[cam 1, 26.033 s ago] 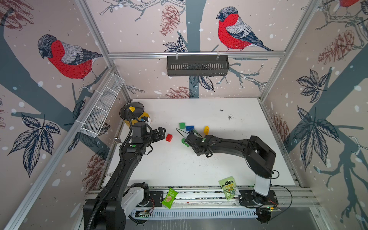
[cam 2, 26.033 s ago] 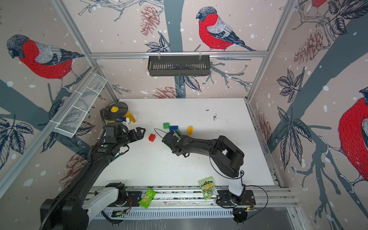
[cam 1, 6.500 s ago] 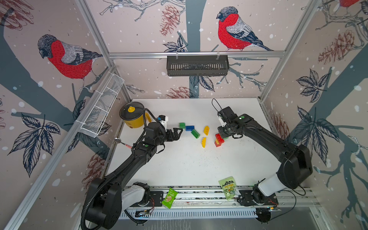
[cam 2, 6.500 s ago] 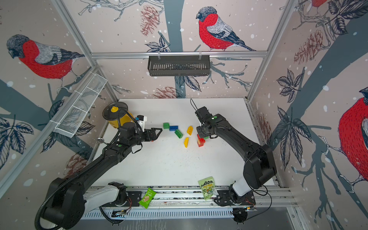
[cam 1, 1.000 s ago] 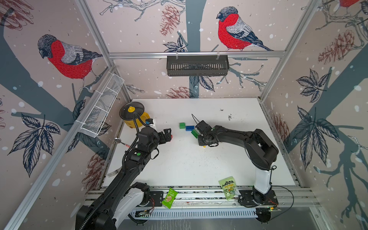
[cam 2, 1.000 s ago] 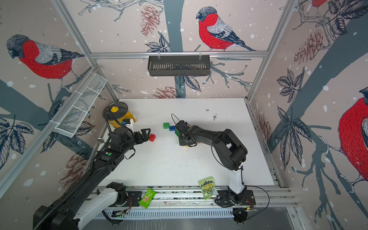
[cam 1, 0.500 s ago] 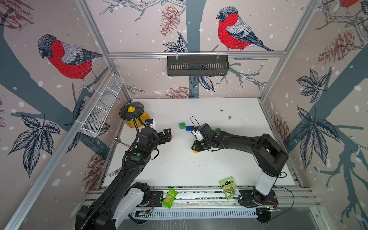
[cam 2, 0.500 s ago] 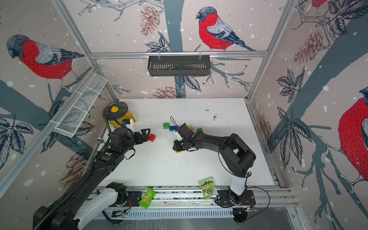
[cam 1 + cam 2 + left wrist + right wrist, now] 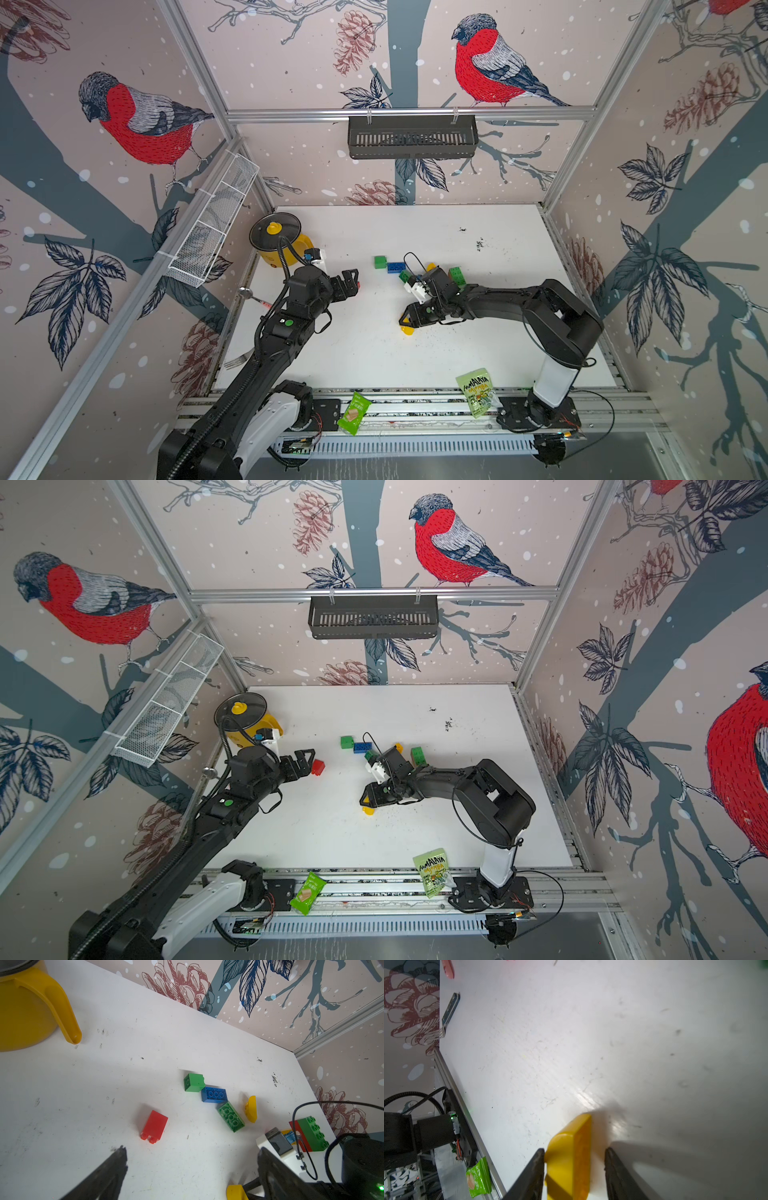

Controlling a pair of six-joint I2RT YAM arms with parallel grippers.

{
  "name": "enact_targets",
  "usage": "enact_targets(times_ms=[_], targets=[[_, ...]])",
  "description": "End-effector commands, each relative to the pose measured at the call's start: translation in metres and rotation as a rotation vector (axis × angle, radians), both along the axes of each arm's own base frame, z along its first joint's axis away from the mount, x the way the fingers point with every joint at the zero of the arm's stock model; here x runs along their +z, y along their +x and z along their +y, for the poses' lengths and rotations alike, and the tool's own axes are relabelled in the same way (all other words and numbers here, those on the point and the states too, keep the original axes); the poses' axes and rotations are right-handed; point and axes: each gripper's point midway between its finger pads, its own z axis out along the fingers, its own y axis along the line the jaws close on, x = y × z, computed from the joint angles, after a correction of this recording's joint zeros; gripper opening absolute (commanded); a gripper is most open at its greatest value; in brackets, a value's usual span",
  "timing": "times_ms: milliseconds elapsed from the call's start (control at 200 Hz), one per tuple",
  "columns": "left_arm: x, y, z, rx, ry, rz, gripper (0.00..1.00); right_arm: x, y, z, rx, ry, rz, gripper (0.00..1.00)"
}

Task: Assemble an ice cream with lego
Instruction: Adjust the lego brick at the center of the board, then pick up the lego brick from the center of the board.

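Lego half-round [image 9: 569, 1147], yellow, btwn parted jaws of R pincer [image 9: 574, 1150]

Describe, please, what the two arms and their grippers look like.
Both the left arm and the right arm are black with white base segments, green lights and black cables. The left gripper and right gripper have black, tapered fingers.
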Motion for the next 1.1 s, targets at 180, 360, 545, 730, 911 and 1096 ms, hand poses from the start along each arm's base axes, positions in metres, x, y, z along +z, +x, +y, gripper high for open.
enact_targets(times_ms=[180, 360, 545, 730, 911, 1096], targets=[[0.005, 0.001, 0.000, 0.003, -0.008, -0.025, 0.97, 0.021, 0.024, -0.026, -0.103, -0.239, -0.171, 0.56], [0.005, 0.000, 0.001, 0.000, -0.004, -0.028, 0.97, 0.029, 0.024, -0.023, -0.134, -0.312, -0.197, 0.58], [0.008, -0.003, 0.001, 0.002, -0.016, -0.038, 0.97, 0.028, 0.009, -0.015, -0.226, -0.324, -0.137, 0.59], [0.006, -0.002, 0.001, -0.005, -0.005, -0.036, 0.97, 0.012, -0.003, -0.012, -0.232, -0.328, -0.085, 0.59], [0.002, -0.002, 0.000, -0.007, -0.006, -0.029, 0.97, -0.001, 0.002, 0.000, -0.196, -0.335, -0.075, 0.58], [0.003, -0.003, 0.002, 0.002, -0.001, -0.033, 0.97, -0.001, 0.010, 0.006, -0.180, -0.334, -0.088, 0.42]])
